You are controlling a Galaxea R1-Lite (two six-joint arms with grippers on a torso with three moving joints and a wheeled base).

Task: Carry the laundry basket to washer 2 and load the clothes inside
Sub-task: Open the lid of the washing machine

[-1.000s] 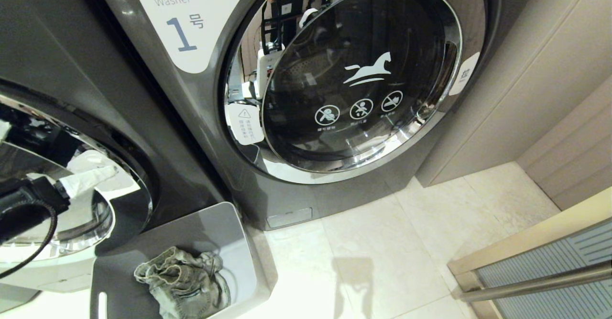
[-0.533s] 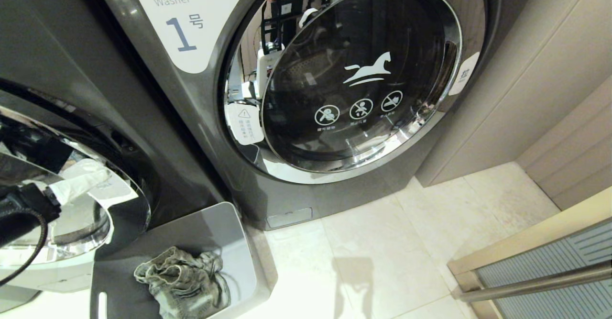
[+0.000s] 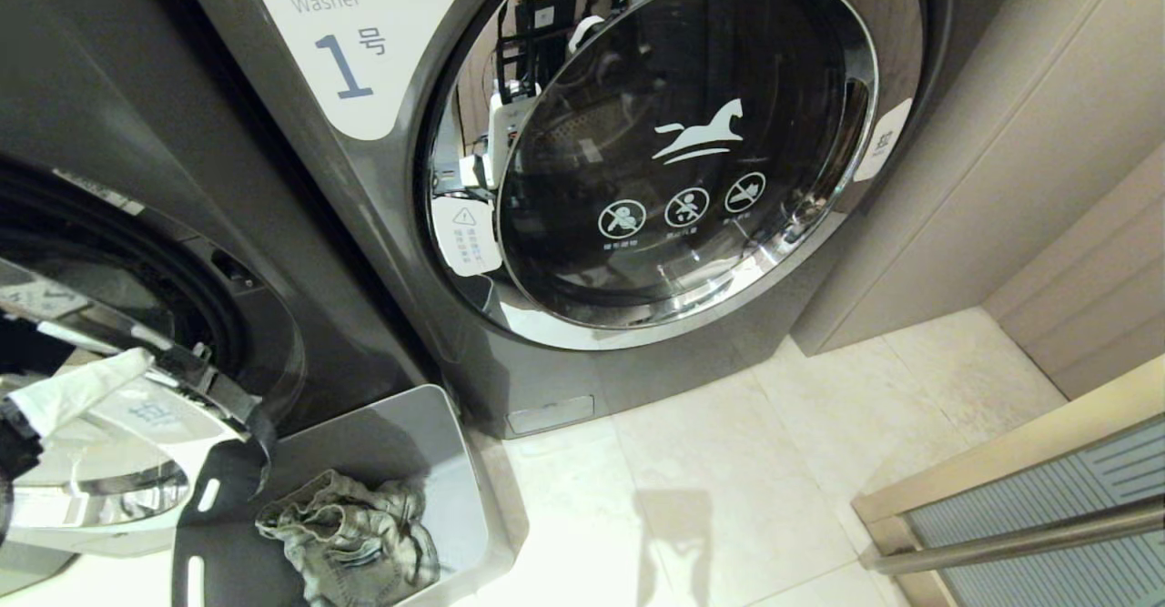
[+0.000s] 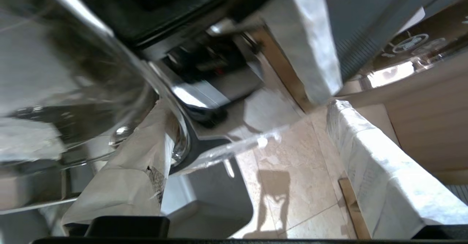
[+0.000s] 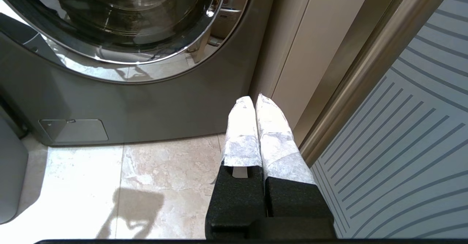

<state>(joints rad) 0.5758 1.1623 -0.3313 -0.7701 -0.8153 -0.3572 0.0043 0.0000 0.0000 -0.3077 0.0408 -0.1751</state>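
Laundry basket (image 3: 428,461) sits on floor tiles (image 3: 746,461) at the foot of the left-hand washer, w/ the denim garment (image 3: 350,534) bunched in its bottom, below and just to the side of the left gripper (image 3: 109,379).

Left gripper jaws stand wide apart, holding nothing; one taped finger lies against the chrome rim of that washer's door (image 3: 100,489), the other finger clear of it. Door hangs partly swung out, dark drum opening (image 3: 136,270) showing behind it. Can't tell if that finger is hooked on the rim or only beside it.

Right gripper (image 5: 256,127) is parked low by the cabinet, jaws closed together, empty.

Step in hand, as I judge it: getting the door open; loading not yet begun. Next move calls for the door swung fully clear of the basket, then left gripper down onto the denim and a pinch on the thick waistband.

Writing: right-hand machine (image 3: 382,252) reads "Washer 1" plus a Chinese char.; horse logo (image 3: 701,131) and three prohibition icons on its glass, small warning sticker on the rim. No legible no. on the left machine.
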